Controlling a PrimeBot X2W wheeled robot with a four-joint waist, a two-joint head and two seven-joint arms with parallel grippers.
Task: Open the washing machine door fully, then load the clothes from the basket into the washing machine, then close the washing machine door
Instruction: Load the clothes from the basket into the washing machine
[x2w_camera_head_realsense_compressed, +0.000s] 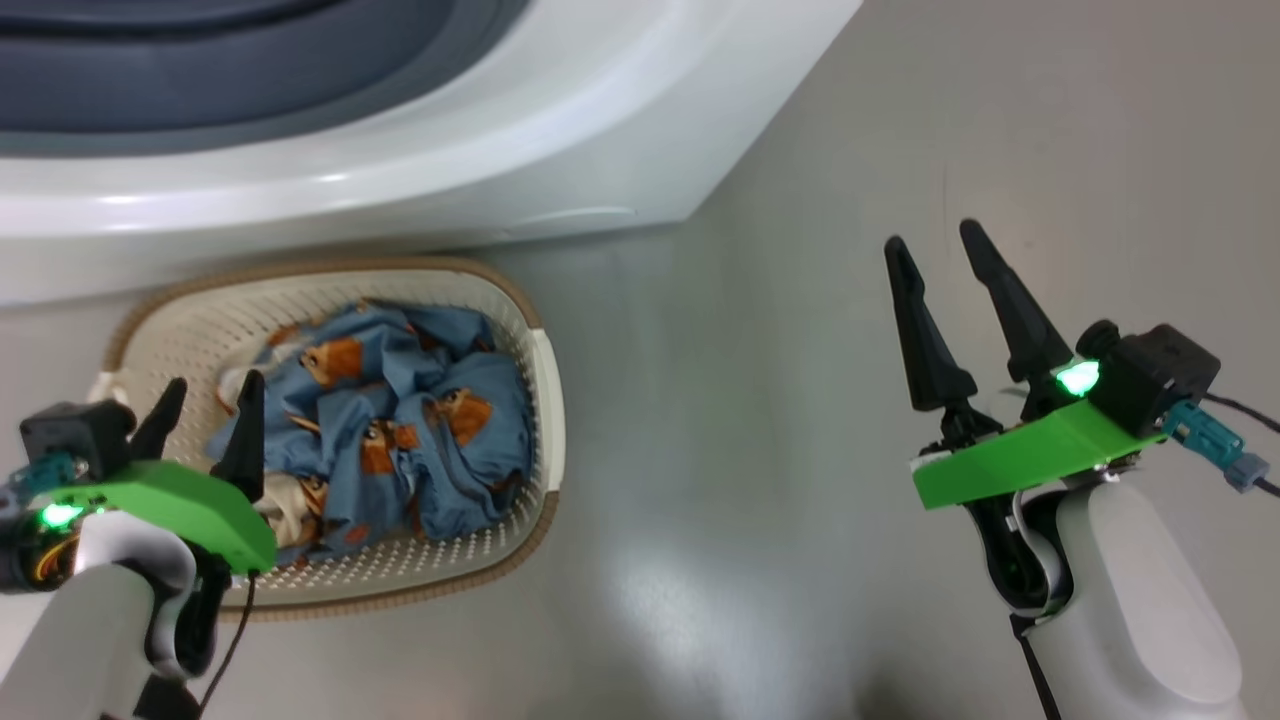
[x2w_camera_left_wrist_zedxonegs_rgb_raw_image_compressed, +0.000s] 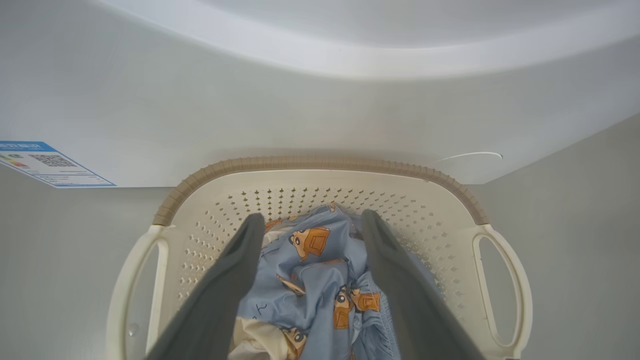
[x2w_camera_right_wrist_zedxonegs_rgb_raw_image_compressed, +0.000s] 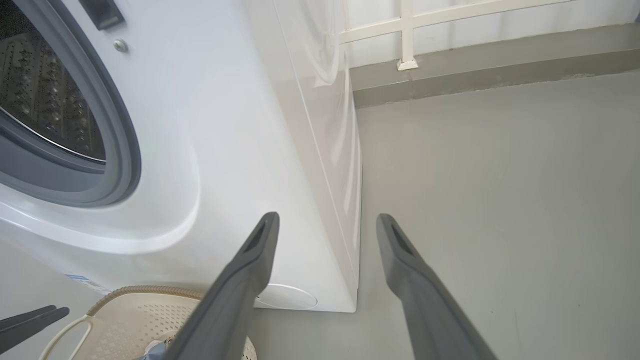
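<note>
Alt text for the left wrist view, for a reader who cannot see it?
The open left gripper hangs over blue printed clothes in a cream basket on the grey floor. Beyond it stands the white washing machine, with a blue label at left.

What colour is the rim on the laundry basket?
Brown, over a cream-white perforated body; the basket rim shows best in the left wrist view.

text: none legible | blue label sticker (x2w_camera_left_wrist_zedxonegs_rgb_raw_image_compressed: 50, 164) on washing machine (x2w_camera_left_wrist_zedxonegs_rgb_raw_image_compressed: 320, 115): print unreadable
</note>
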